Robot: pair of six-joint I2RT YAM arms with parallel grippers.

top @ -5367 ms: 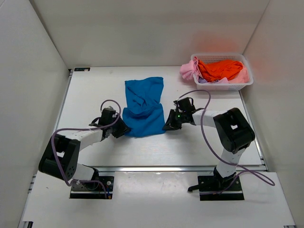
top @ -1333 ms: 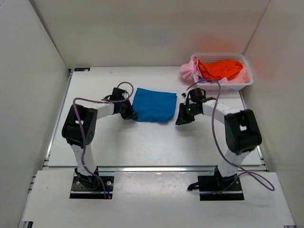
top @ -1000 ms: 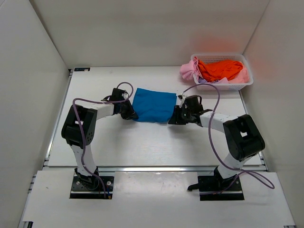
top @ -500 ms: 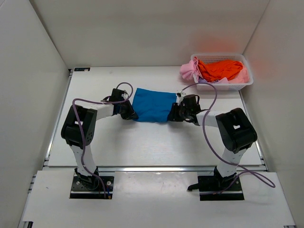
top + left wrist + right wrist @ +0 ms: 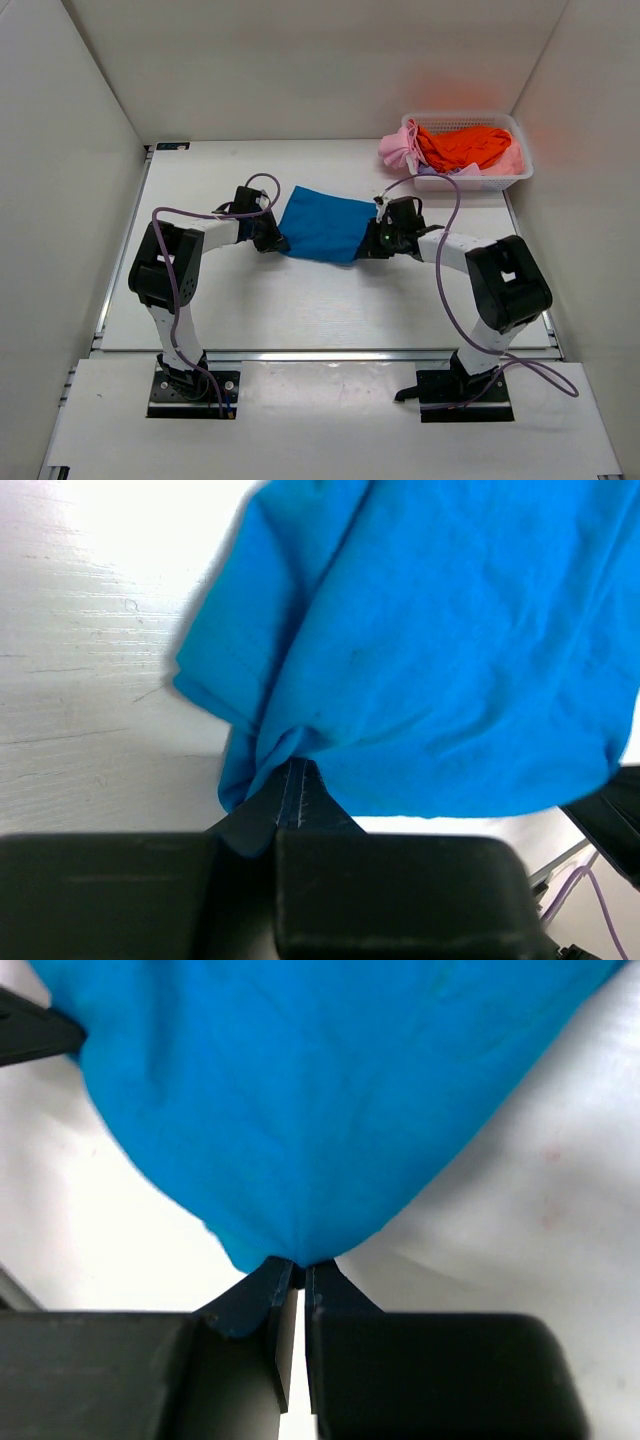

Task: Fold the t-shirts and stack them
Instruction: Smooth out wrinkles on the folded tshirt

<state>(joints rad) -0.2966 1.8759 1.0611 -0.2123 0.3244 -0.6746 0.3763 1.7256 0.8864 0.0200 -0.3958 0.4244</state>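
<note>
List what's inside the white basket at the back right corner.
An orange t-shirt lies on top in the basket. A pink t-shirt hangs over its left rim, and a pale lilac scrap shows near the front. Whatever lies beneath them is covered.

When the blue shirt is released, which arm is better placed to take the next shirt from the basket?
Right. The basket sits at the far right corner, just beyond the right fingers; the left fingers are across the blue shirt from it. Both pinch that shirt now.
</note>
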